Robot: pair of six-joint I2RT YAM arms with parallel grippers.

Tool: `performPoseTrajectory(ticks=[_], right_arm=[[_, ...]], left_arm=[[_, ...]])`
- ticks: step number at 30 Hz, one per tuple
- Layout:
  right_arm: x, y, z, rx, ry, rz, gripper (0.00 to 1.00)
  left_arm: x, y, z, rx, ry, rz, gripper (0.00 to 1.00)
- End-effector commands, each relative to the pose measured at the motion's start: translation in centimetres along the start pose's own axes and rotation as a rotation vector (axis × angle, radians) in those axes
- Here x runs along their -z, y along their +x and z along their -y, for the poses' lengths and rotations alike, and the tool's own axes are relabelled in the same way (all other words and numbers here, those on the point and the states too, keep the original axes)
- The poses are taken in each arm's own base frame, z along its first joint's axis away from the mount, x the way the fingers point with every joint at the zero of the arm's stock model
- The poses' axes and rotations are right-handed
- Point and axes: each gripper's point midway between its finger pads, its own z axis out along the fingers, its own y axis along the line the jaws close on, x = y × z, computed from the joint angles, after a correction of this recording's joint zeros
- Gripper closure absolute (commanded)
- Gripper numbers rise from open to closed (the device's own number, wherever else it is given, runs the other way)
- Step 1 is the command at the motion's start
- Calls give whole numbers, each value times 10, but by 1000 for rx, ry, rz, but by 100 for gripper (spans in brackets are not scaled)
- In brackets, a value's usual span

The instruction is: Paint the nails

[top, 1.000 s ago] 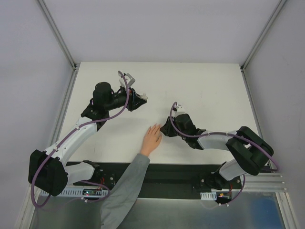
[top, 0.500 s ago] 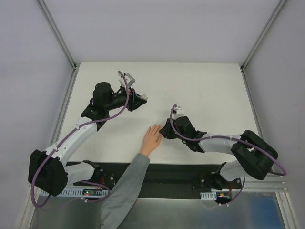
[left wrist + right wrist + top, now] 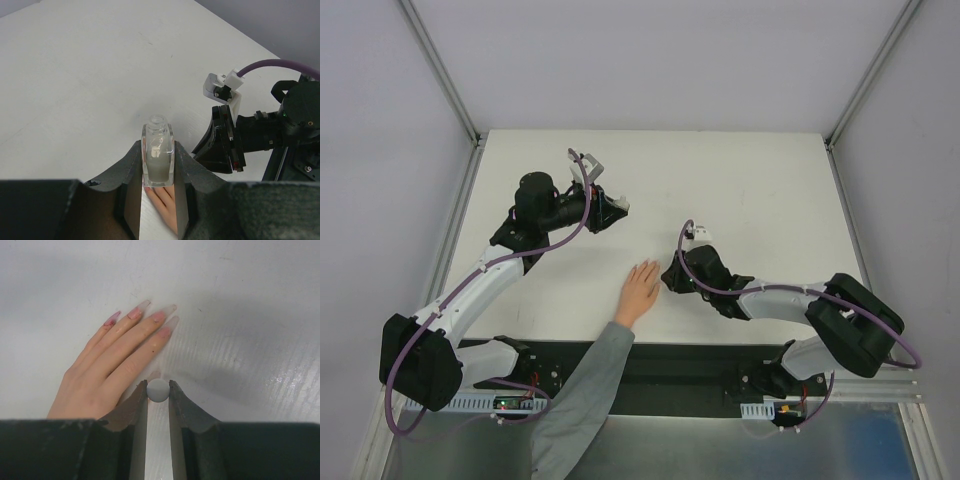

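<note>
Four nails (image 3: 159,316) beyond cap (image 3: 158,391) in right gripper (image 3: 158,386); bottle (image 3: 158,162) in left gripper (image 3: 158,147)

Four long, pointed nails (image 3: 162,313) lie flat, fanned toward one o'clock. Tips are translucent, bases patchy pink; the one furthest toward nine o'clock is reddest.

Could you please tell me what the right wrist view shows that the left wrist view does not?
Only the right wrist view shows the nails, some tinted pink, and a round grey knob pinched in the right gripper. Only the left wrist view shows a small clear bottle clamped in the left gripper. Both show the hand lying on the white table.
</note>
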Motion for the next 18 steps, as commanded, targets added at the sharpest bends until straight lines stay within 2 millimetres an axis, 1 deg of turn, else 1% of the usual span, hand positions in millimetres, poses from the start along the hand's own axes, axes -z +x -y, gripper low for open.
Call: performPoseTrajectory(ticks=[1, 5, 6, 7, 9, 11, 15, 18], right_arm=[[-4, -16, -9, -11, -10, 40, 99], [-6, -17, -21, 16, -76, 42, 99], [-5, -20, -25, 16, -96, 55, 99], [-4, -16, -24, 18, -103, 50, 99], [-2, -21, -26, 12, -121, 72, 99], [-1, -22, -24, 10, -123, 80, 99], [-5, -24, -20, -9, -114, 76, 99], [-9, -21, -17, -24, -105, 55, 99]], left_arm=[[-1, -19, 13, -53, 49, 45, 100], [-1, -19, 13, -53, 51, 45, 100], [-1, -18, 13, -52, 54, 43, 100], [-1, -19, 13, -54, 53, 46, 100], [-2, -18, 13, -52, 52, 43, 100], [-1, -18, 13, -52, 54, 43, 100], [-1, -18, 13, -51, 52, 42, 100], [-1, -18, 13, -52, 55, 43, 100]])
